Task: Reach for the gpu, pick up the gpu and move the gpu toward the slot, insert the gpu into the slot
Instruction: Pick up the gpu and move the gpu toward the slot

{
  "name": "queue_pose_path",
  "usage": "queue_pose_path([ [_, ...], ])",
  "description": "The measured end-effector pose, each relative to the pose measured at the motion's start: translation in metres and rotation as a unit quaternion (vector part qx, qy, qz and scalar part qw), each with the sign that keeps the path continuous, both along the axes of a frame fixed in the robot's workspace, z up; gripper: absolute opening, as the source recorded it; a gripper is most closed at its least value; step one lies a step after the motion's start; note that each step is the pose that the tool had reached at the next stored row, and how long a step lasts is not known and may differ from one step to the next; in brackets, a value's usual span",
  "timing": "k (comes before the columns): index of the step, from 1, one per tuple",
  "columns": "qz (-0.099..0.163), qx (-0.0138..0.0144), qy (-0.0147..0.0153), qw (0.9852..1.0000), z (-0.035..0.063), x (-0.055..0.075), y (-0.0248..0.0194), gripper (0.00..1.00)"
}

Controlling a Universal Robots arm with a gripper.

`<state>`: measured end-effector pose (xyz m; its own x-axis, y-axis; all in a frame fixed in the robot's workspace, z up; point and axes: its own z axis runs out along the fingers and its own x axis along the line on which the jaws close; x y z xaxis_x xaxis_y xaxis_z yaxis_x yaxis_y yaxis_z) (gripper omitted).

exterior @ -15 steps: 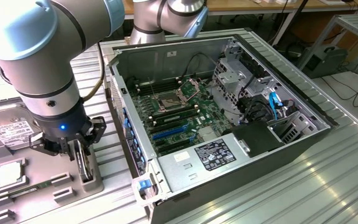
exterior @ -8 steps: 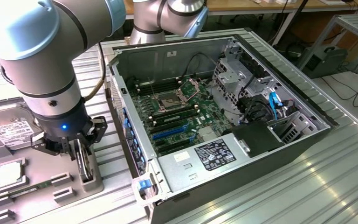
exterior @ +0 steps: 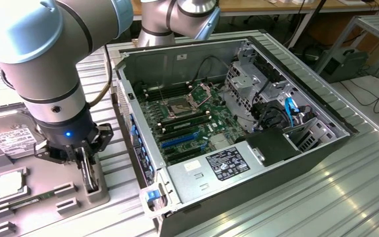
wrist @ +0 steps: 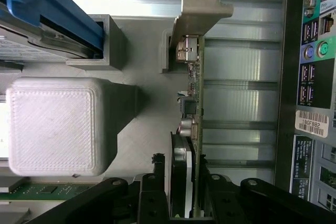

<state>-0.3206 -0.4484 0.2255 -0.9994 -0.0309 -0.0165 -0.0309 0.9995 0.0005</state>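
Observation:
The gpu (wrist: 192, 103) stands on edge in a grey fixture (exterior: 64, 190) at the exterior view's left, its silver bracket (wrist: 202, 6) at one end. My gripper (wrist: 186, 195) straddles the card near its black heatsink, with a black finger (wrist: 155, 198) beside each face. In the exterior view my gripper (exterior: 87, 170) points straight down onto the gpu (exterior: 92, 186), just outside the open PC case. The slot (exterior: 179, 140), long and blue, lies on the green motherboard (exterior: 199, 118) inside the case.
The open computer case (exterior: 262, 148) lies on its side on a ribbed metal table (exterior: 347, 197). A hard drive (exterior: 12, 138), a CPU (exterior: 8, 183) and a memory stick (exterior: 28, 200) sit in the fixture. The case's rear ports (wrist: 315, 72) are close beside the card.

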Motion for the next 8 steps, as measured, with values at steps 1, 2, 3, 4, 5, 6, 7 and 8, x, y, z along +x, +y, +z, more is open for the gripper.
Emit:
queue_pose_path([
  [1,0.0,0.0,0.0,1.0,0.0,0.0,0.0,0.31],
  [2,0.0,0.0,0.0,1.0,0.0,0.0,0.0,0.28],
  [3,0.0,0.0,0.0,1.0,0.0,0.0,0.0,0.28],
  [4,0.0,0.0001,0.0,1.0,0.0,0.0,0.0,0.28],
  [5,0.0,0.0,0.0,1.0,0.0,0.0,0.0,0.28],
  [6,0.0,0.0,0.0,1.0,0.0,0.0,0.0,0.28],
  [7,0.0,0.0,0.0,1.0,0.0,0.0,0.0,0.28],
  [8,0.0,0.0,0.0,1.0,0.0,0.0,0.0,0.28],
])
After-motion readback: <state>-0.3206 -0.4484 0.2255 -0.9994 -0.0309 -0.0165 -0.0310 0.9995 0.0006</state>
